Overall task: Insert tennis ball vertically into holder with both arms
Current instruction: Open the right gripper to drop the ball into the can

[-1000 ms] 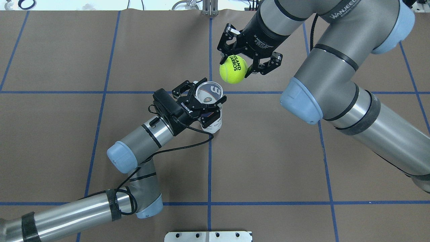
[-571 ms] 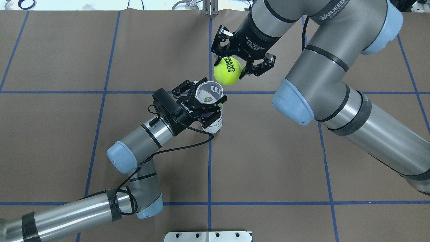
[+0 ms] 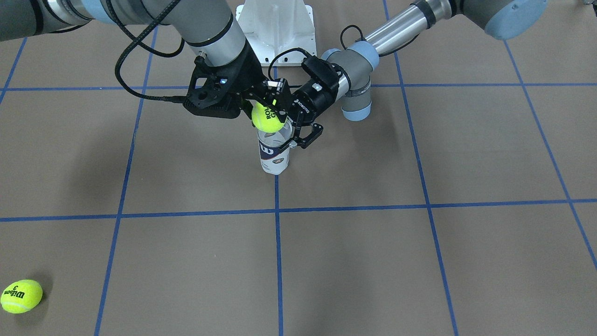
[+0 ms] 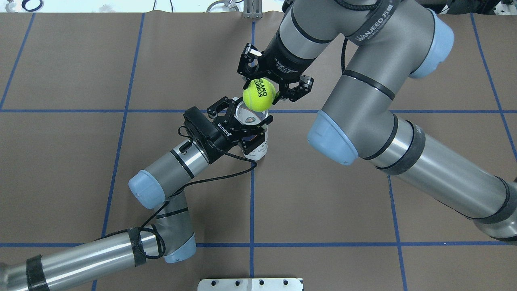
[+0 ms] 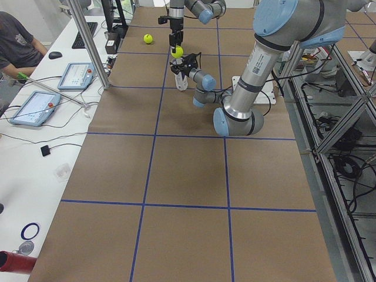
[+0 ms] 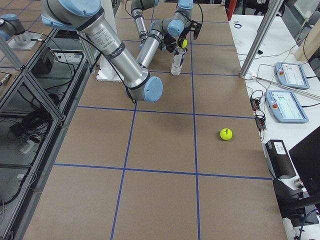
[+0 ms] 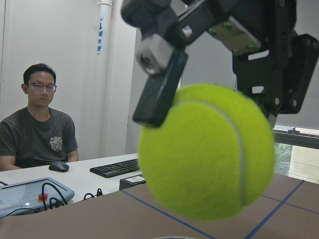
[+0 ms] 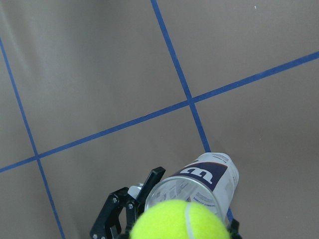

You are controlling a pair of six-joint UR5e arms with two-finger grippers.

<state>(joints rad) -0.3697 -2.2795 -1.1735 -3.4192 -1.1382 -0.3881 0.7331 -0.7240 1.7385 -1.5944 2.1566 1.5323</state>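
The holder (image 4: 256, 150), a clear tube with a navy-and-white "W" label, stands upright near the table's middle. It also shows in the front view (image 3: 274, 158) and in the right wrist view (image 8: 207, 179). My left gripper (image 4: 249, 122) is shut on the holder's upper part from the side. My right gripper (image 4: 261, 91) is shut on a yellow tennis ball (image 4: 259, 94) and holds it just above the holder's open mouth, partly over its far rim. The ball fills the left wrist view (image 7: 207, 152) and shows low in the right wrist view (image 8: 182, 221).
A second tennis ball (image 3: 21, 296) lies loose on the brown paper, far off on my right side (image 6: 226, 134). The white pedestal (image 3: 275, 23) stands behind the arms. An operator (image 7: 40, 129) sits at a desk beyond the table's far edge.
My right gripper has carried the ball to the left and nearer, from beside the holder to over its mouth. The left arm and the holder have not moved.
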